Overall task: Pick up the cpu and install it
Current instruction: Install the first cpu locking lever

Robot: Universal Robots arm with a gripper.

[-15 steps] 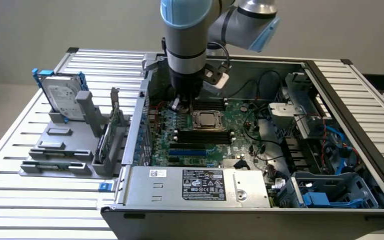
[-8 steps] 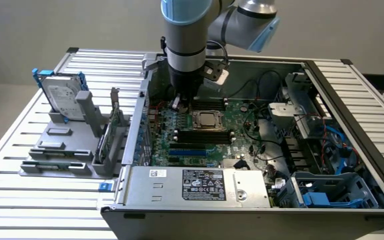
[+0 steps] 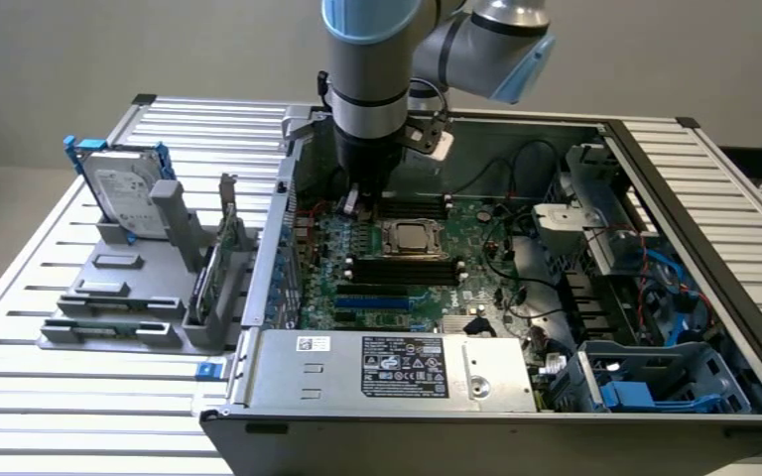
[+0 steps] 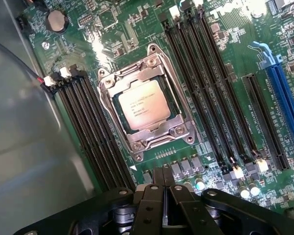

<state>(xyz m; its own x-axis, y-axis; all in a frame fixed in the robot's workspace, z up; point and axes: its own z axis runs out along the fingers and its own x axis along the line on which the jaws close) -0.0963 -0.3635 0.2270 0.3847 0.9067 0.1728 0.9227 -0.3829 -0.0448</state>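
The cpu (image 3: 412,236) (image 4: 142,104), a small square chip with a dull silver top, lies seated in the metal-framed socket (image 4: 177,130) in the middle of the green motherboard (image 3: 361,268). My gripper (image 3: 352,204) (image 4: 162,177) hangs low inside the open computer case, just beside the socket on the exterior view's left and a little farther back. Its two black fingers are pressed together with nothing between them. It is shut and clear of the chip.
Black memory slots (image 4: 206,73) flank the socket and a blue slot (image 4: 284,93) lies beyond them. The case's power supply (image 3: 395,367) sits at the front. Outside the case, a grey holder (image 3: 116,297) carries a hard drive (image 3: 127,188) and green memory sticks (image 3: 229,248).
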